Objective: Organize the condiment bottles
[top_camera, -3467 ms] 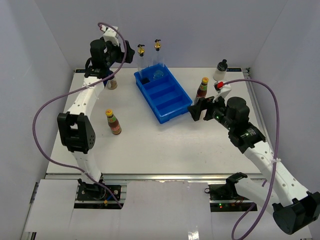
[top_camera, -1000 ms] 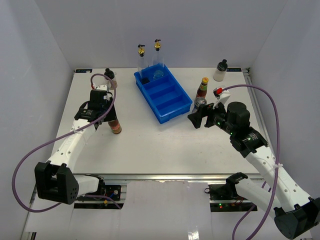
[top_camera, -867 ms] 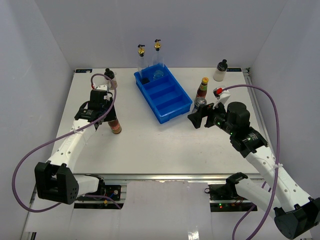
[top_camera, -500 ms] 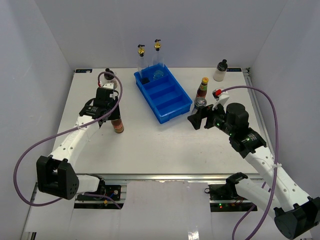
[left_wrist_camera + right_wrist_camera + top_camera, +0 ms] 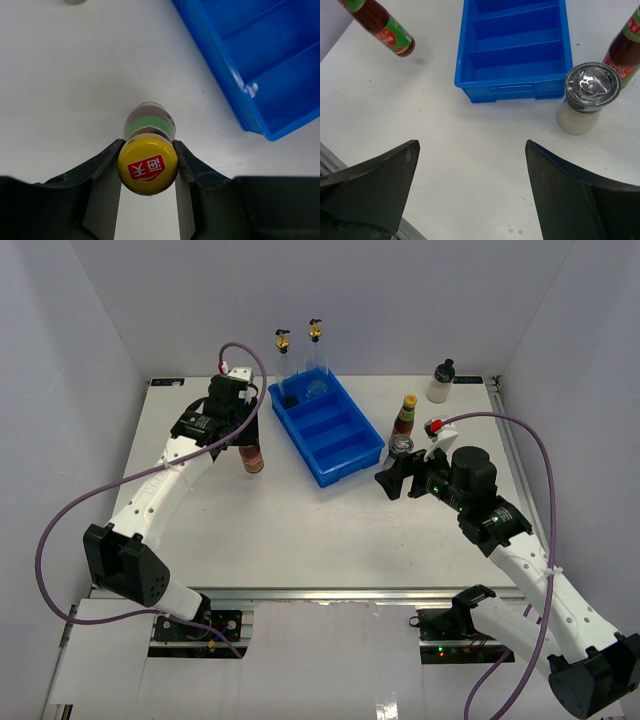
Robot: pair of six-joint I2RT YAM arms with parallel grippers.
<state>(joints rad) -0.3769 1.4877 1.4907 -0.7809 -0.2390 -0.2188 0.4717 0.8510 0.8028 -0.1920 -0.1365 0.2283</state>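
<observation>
Left wrist view is showing the left pincer clamping the red sauce bottle at its neck, under the yellow cap, just left of the blue tray. The right pincer is gaping wide, holding nothing and facing a squat jar right of that tray.

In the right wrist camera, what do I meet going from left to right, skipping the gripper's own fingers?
far-left red sauce bottle → blue tray → squat jar → far-right red sauce bottle

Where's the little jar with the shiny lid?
In the top view the jar stands right of the tray, beside a sauce bottle, near the right gripper.
</observation>
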